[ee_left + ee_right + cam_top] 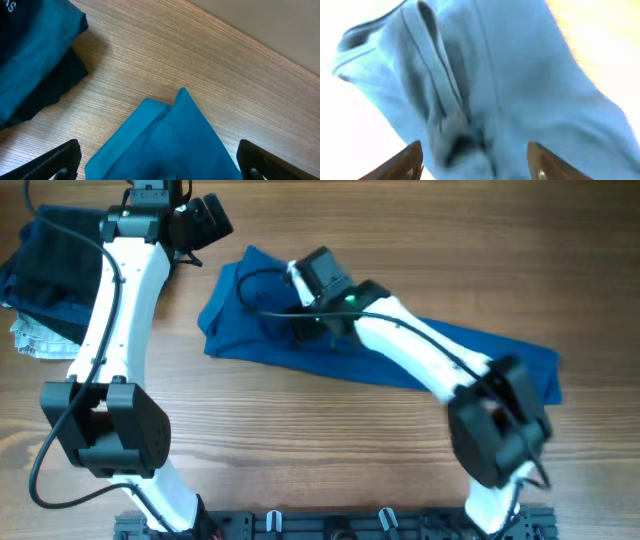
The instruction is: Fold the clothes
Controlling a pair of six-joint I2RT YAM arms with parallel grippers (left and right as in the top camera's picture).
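The blue T-shirt (500, 350) is lying in a long band across the table (330, 440). The right gripper (477, 162) is hanging low over its bunched left end with fingers partly open and closing, though blur is possibly hiding contact. The left gripper (159, 167) is hovering, jaws apart, over the shirt's far corner, near the dark folded garments (50, 260).

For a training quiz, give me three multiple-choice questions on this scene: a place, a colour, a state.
1. Where in the overhead view is the dark garment pile? A upper left; B lower right; C centre.
2. What colour is the T-shirt? A red; B blue; C white.
3. The left gripper is: A shut on cloth; B open; C out of view.
Answers: 1 A, it lies at the top left edge; 2 B, blue in the overhead view; 3 B, its fingers stand wide apart.
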